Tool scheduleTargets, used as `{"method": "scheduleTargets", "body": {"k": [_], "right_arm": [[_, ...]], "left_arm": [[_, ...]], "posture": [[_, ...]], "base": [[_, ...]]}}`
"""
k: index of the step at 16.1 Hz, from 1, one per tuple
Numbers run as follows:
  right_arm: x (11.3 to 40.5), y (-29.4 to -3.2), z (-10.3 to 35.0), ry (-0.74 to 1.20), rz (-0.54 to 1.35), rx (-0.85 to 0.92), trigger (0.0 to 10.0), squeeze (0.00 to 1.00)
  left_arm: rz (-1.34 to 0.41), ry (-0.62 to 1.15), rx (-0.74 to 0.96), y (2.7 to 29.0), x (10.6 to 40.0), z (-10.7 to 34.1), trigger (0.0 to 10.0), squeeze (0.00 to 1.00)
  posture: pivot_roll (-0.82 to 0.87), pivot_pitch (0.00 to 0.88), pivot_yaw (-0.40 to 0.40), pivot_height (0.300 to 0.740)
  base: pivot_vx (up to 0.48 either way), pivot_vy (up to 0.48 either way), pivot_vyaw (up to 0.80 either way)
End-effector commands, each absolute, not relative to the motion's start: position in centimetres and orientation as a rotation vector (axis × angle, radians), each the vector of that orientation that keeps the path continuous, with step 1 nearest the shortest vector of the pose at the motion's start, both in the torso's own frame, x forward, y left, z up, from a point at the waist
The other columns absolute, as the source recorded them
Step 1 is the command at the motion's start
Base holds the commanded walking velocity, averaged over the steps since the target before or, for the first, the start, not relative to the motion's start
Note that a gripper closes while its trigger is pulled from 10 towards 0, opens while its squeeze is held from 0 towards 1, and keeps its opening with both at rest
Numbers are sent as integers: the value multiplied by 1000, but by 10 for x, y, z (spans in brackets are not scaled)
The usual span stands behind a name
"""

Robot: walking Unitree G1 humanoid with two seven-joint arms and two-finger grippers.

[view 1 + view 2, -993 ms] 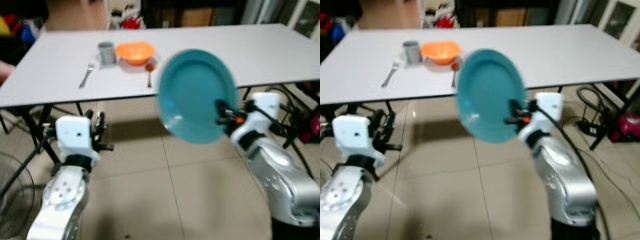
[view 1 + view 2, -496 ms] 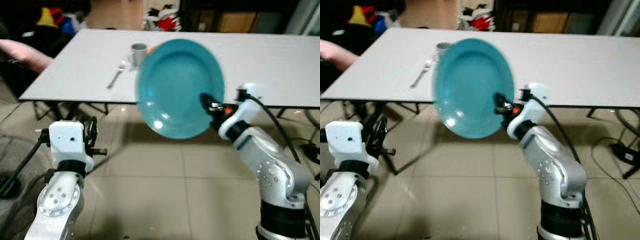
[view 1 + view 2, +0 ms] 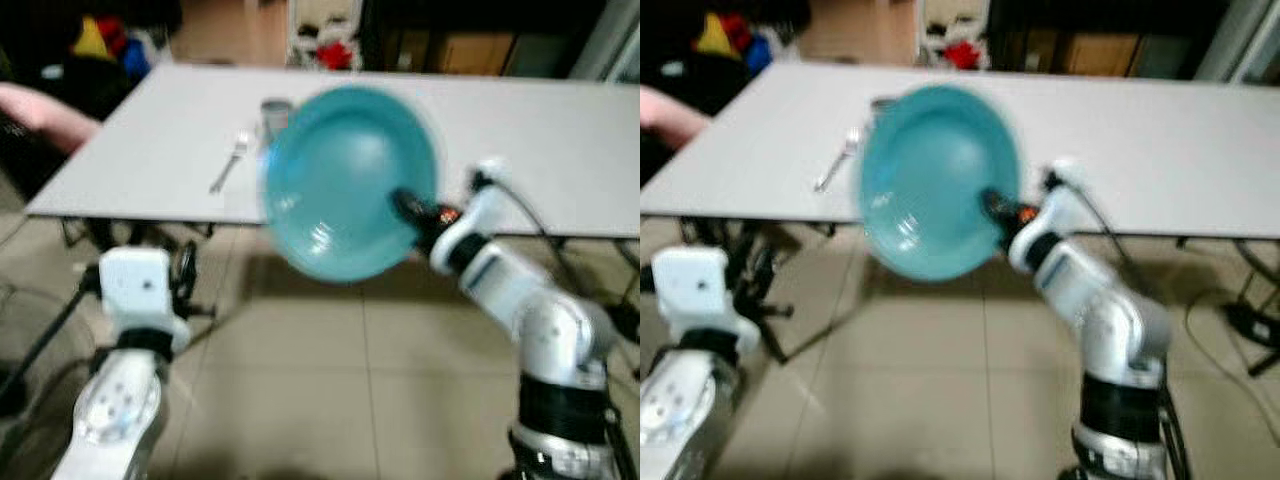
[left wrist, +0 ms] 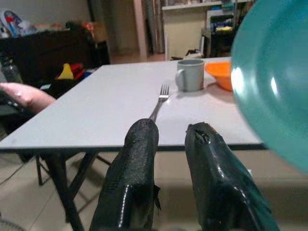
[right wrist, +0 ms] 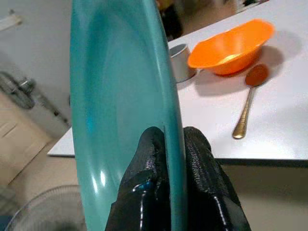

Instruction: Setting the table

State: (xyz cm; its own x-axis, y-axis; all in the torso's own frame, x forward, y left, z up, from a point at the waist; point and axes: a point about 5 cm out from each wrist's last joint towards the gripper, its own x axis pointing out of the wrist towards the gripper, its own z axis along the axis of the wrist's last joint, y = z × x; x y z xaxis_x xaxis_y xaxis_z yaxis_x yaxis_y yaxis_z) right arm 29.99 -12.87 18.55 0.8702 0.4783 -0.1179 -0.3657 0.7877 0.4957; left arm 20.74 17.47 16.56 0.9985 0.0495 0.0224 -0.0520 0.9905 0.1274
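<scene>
A teal plate (image 3: pixel 345 180) stands nearly on edge in the air before the white table (image 3: pixel 150 170), with my right gripper (image 3: pixel 405 205) shut on its rim. In the right wrist view the two black fingers (image 5: pixel 151 144) pinch the plate (image 5: pixel 120 110) edge-on. On the table behind it lie a fork (image 4: pixel 160 98), a grey mug (image 4: pixel 189 74), an orange bowl (image 5: pixel 231 45) and a spoon (image 5: pixel 248 103). My left gripper (image 4: pixel 171 130) is held level, well above the table's height, before its front edge, open a narrow gap and holding nothing.
A person's arm (image 3: pixel 40 105) rests at the table's left end. Dark table legs (image 3: pixel 100 235) stand under the front edge, close to my left arm. A floor fan (image 5: pixel 43 211) is low on the left. Tiled floor lies beneath me.
The camera has swung and closed in on the table's left part. The plate stays in my right gripper and has drifted slightly left, its face tipping a little upward.
</scene>
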Motion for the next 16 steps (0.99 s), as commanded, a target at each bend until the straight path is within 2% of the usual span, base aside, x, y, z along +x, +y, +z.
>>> {"method": "scheduleTargets", "body": {"k": [1,6,9,16], "right_arm": [[299,-137,188,236,450,471,10000,0],[291,-129,176,332,515,472,10000,0],[285,-128,168,366,519,473,10000,0],[280,-136,164,392,481,516,10000,0]], "left_arm": [[36,-16,126,171,206,166,10000,0],[47,4,118,173,201,162,10000,0],[48,10,118,173,199,161,10000,0],[-20,18,130,167,198,160,10000,0]], "posture": [[-41,28,-10,740],[-36,31,-20,740],[-34,30,-21,740],[-38,25,-11,740]], "base": [[345,0,0],[346,0,0],[346,0,800],[346,0,0]]}}
